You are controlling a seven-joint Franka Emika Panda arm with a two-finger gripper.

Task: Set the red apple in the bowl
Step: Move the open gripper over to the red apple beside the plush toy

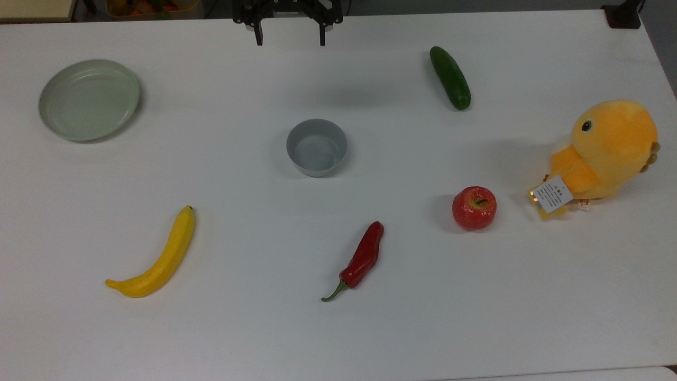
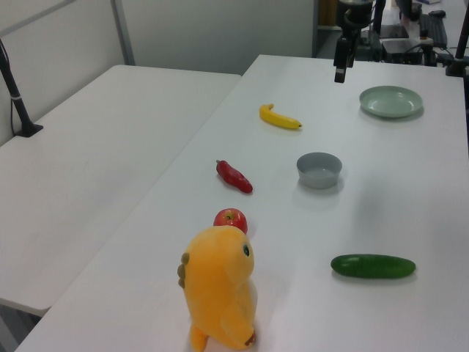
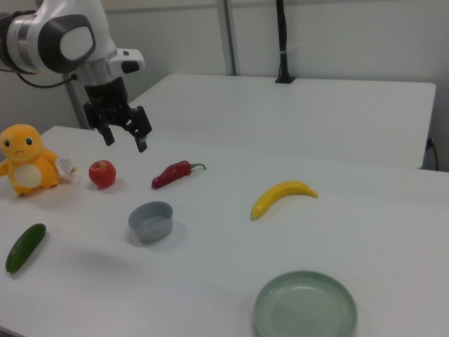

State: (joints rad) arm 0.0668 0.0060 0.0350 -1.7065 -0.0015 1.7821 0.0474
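Red apple [image 1: 474, 208], round and glossy with a speckled skin and a small stem set in a dimple, sits on the smooth white table [image 1: 254, 338] from where I watch, just beside the paper tag of a fuzzy orange plush chick [image 1: 608, 151] at the top view's right. I see the bowl [image 1: 317, 147], a small grey steep-walled round thing with a matte finish, well apart from the apple toward the middle of the table and holding nothing. My end effector [image 1: 289, 38] hangs above the table at the far edge in the top view, its two thin dark fingers spread wide with nothing between them; in the right view it [image 3: 125, 138] hovers above the apple [image 3: 102, 173] and the chili. A long, waxy red chili pepper [image 1: 362, 258] with a curled green stem lies between the apple and a smooth curved yellow banana [image 1: 158, 259]. A dark green cucumber [image 1: 449, 78], blunt-ended, lies beyond the bowl toward the top view's upper right. A shallow pale green plate [image 1: 53, 119] with a raised rim rests at the top view's upper left.
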